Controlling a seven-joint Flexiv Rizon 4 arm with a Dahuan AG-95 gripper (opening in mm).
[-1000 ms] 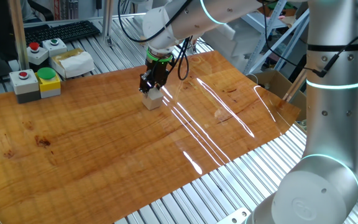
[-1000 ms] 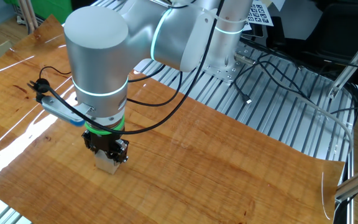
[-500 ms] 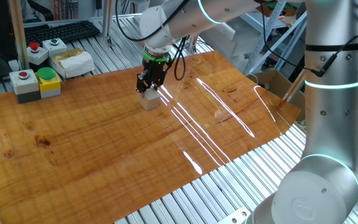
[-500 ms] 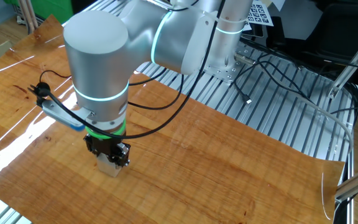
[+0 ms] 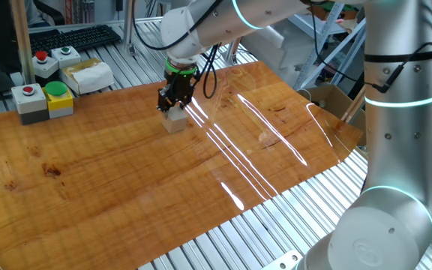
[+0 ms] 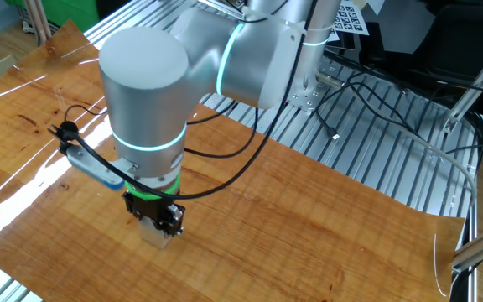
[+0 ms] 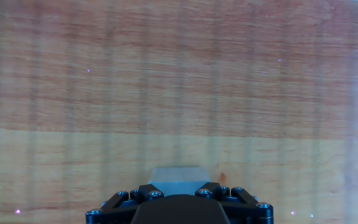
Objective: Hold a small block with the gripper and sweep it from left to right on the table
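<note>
The small block [image 5: 174,121] is a pale beige cube resting on the orange-brown table [image 5: 126,180]. My gripper [image 5: 174,112] is shut on the small block from above, its black fingers on both sides, green ring glowing above. In the other fixed view the gripper [image 6: 159,228] holds the block [image 6: 158,236] near the table's near edge. In the hand view the block [image 7: 178,175] shows as a pale face just past the black gripper [image 7: 178,184], with the table [image 7: 166,81] beyond it.
Two grey boxes with red and green buttons [image 5: 42,99] [image 5: 55,60] and a white packet [image 5: 87,75] stand on the ribbed frame at the back left. A keyboard [image 5: 73,36] lies behind them. Cables [image 6: 367,126] trail over the frame.
The gripper has moved with the small block across the table, leftward in one fixed view, rightward and nearer in the other. The grip stays shut.
</note>
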